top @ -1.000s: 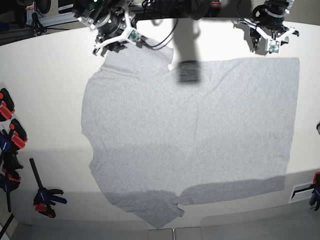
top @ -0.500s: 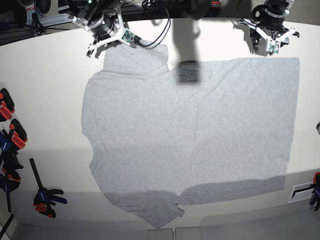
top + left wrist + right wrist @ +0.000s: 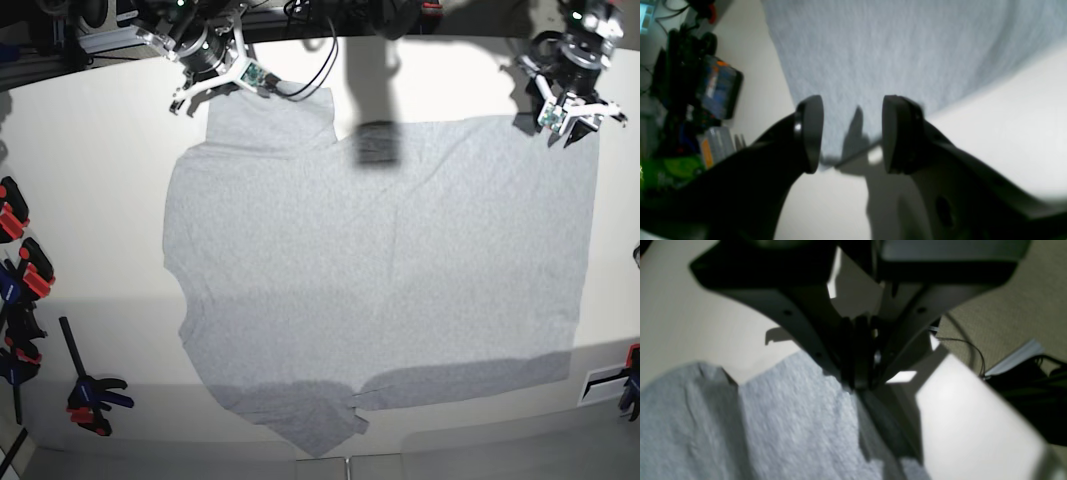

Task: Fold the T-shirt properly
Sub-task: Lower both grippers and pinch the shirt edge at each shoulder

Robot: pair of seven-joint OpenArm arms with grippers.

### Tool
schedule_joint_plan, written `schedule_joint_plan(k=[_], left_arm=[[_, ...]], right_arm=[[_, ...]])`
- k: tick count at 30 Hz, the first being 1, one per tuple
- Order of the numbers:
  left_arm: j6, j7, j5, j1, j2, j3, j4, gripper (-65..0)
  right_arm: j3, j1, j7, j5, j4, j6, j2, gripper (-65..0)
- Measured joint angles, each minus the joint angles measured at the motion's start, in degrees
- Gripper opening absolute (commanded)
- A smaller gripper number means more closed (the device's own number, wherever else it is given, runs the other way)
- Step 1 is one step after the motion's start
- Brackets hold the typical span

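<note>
Big light-grey cotton T-shirt (image 3: 380, 270) flat on table. Left gripper (image 3: 852, 133) fingers spread over corner: go lower, then pinch. Right gripper (image 3: 858, 373) fingers pressed together at sleeve edge; grabbing cloth? Cannot tell.

**Hidden, cropped and blurred**

The large light heather-grey cotton T-shirt (image 3: 380, 270) runs off the top edge of the left wrist view and the bottom edge of the right wrist view. Both wrist views are soft. The dark clutter (image 3: 690, 93) beside the cream tabletop (image 3: 990, 116) is too blurred to identify.
</note>
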Motion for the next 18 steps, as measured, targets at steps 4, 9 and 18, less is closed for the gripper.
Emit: schedule_joint_plan(k=[4, 9, 18], left_arm=[[-11.13, -6.05, -0.17, 0.04, -7.56, 0.02, -5.90, -38.9], [-12.96, -9.81, 0.04, 0.37, -12.44, 0.26, -19.12, -37.8], [-13.16, -11.15, -0.22, -4.55, -13.03, 0.31, -24.09, -37.8]], right_arm=[[0.04, 0.15, -0.50, -0.42, -0.07, -1.01, -0.13, -65.0], [0.04, 0.11, -0.74, -0.46, -0.09, -1.03, -0.09, -65.0], [0.04, 0.11, -0.68, -0.63, -0.09, -1.03, -0.11, -65.0]])
